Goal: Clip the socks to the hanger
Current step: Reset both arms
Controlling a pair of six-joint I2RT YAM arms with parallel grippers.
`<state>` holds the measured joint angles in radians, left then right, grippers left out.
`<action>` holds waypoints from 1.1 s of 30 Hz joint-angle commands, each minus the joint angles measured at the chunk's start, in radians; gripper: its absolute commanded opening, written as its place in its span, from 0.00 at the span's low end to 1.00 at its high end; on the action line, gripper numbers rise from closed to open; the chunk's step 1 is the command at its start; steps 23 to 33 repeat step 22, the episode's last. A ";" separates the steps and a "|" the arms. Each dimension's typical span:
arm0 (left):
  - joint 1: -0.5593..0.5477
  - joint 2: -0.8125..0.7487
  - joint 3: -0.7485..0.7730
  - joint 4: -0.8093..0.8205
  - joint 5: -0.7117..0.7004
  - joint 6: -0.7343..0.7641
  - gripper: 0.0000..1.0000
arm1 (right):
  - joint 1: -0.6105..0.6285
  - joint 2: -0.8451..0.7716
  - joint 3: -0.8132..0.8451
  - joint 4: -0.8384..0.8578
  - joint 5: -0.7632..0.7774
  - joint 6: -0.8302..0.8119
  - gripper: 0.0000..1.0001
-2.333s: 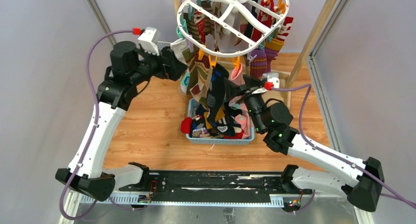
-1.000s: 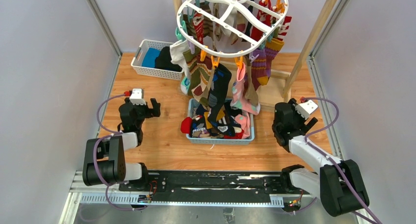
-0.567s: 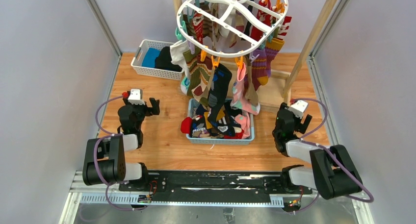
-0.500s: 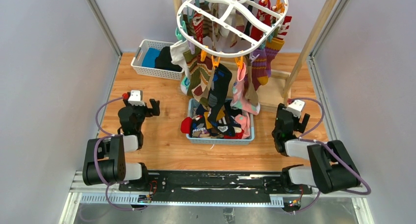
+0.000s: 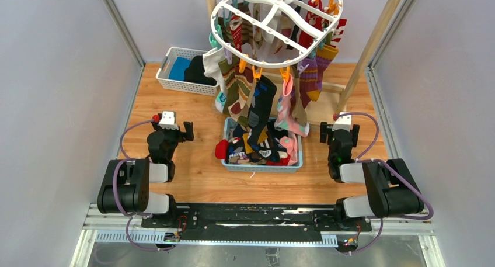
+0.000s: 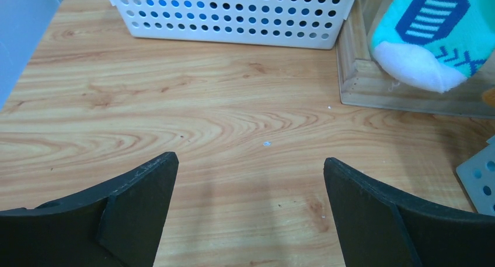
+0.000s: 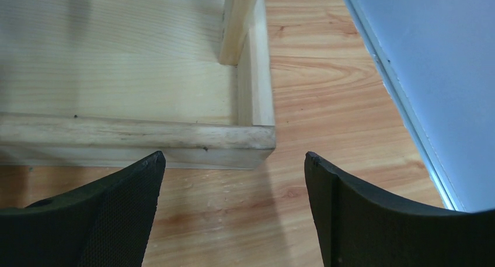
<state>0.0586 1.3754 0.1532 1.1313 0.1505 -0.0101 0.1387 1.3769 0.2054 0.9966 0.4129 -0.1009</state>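
Left gripper (image 6: 248, 160) and right gripper (image 7: 233, 156), jaws apart, empty; best pinch one cuff from the socks (image 5: 257, 150) heaped centre frame.

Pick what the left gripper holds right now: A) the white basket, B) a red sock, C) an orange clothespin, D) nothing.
D: the left gripper is open and empty, with only the table showing in its gap.
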 commanded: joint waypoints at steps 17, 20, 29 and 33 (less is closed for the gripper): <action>-0.008 0.003 0.010 0.019 -0.048 0.018 1.00 | -0.028 0.027 0.026 0.015 -0.066 0.000 0.88; -0.008 0.003 0.010 0.019 -0.048 0.019 1.00 | -0.039 0.024 0.030 0.003 -0.089 0.004 0.88; -0.008 0.003 0.010 0.019 -0.048 0.018 1.00 | -0.039 0.022 0.027 0.003 -0.090 0.004 0.88; -0.008 0.003 0.010 0.019 -0.048 0.018 1.00 | -0.039 0.022 0.027 0.003 -0.090 0.004 0.88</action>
